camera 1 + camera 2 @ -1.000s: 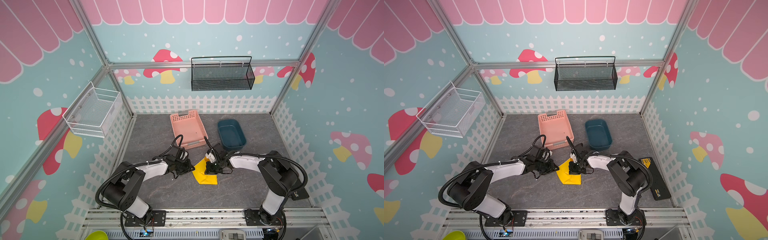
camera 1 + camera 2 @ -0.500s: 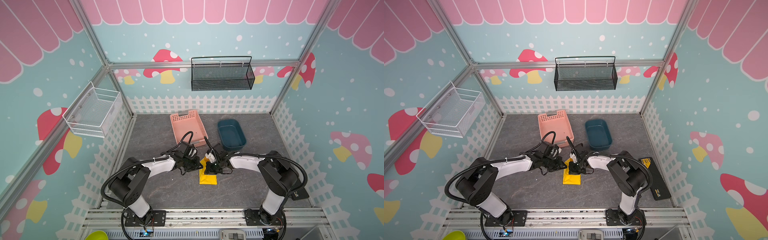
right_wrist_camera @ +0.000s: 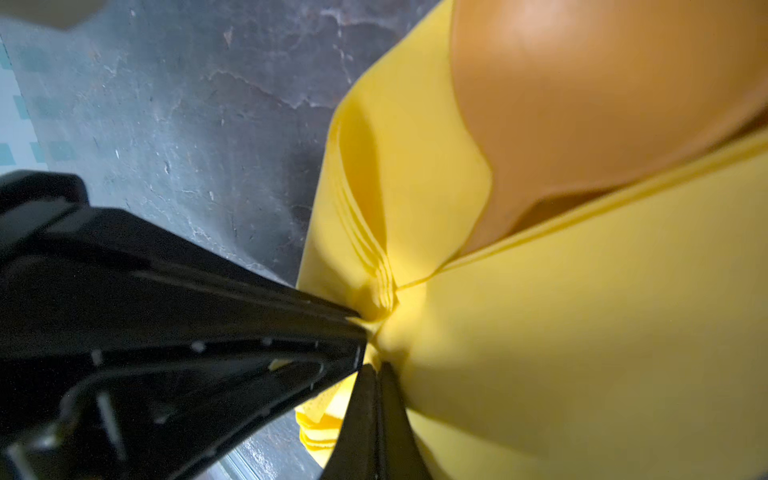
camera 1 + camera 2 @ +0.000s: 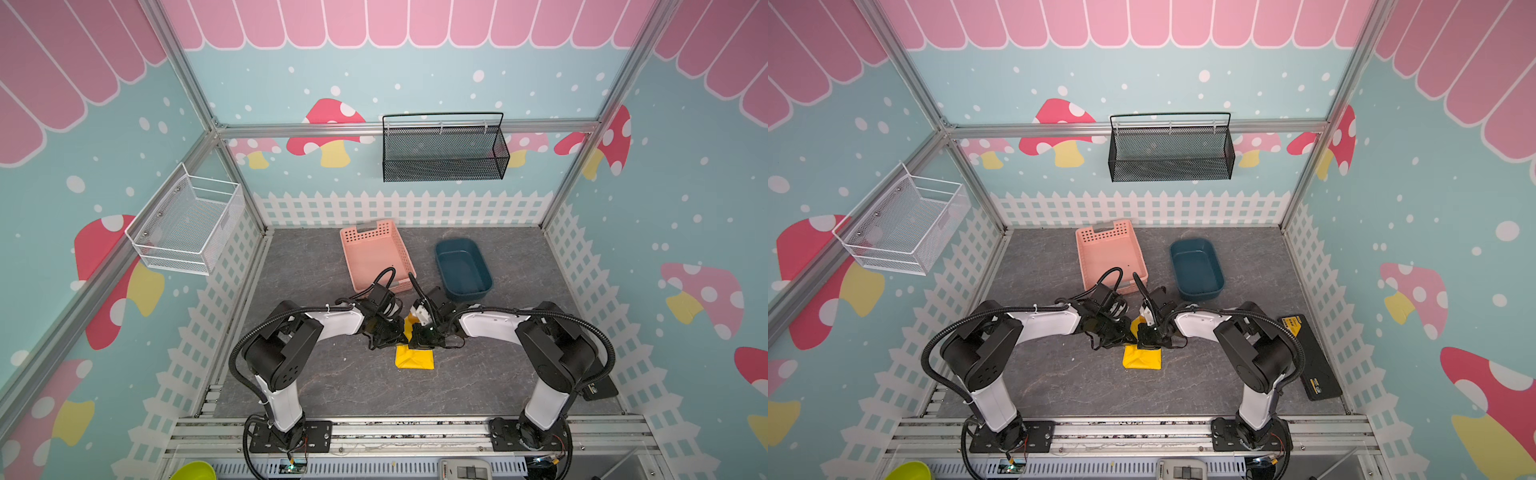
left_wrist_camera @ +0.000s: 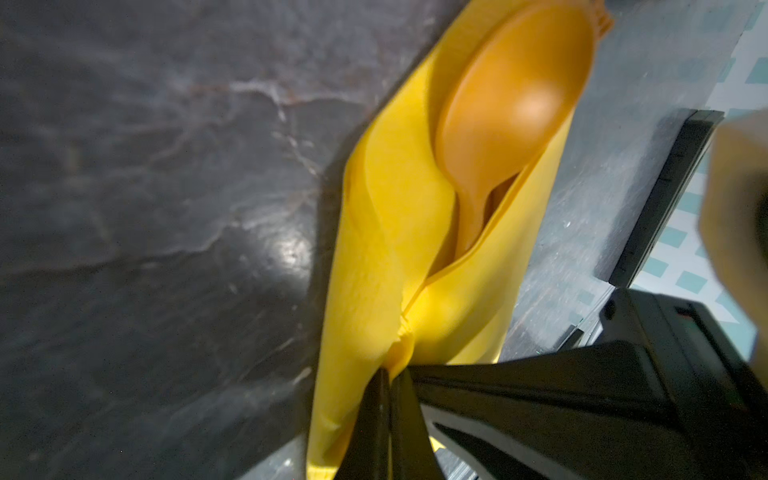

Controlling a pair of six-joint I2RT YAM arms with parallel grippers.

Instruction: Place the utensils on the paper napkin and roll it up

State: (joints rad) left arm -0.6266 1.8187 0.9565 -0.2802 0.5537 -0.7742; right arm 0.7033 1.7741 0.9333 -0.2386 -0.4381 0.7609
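The paper napkin lies folded into a narrow yellow bundle on the grey floor between the two arms. In the left wrist view the napkin wraps an orange-tan spoon, bowl exposed, handle tucked inside. The other utensils stay mostly hidden in the fold. My left gripper is shut on a pinched napkin edge. Touching it from the other side, my right gripper is shut on the opposite napkin edge, by the covered spoon handle.
A pink basket and a dark blue tub stand just behind the grippers. A black wire basket hangs on the back wall and a white one on the left wall. A black case lies at the right.
My left gripper has swung right, carrying the napkin's left side over the utensils until it met the right gripper. The napkin went from a wide sheet to a narrow bundle.
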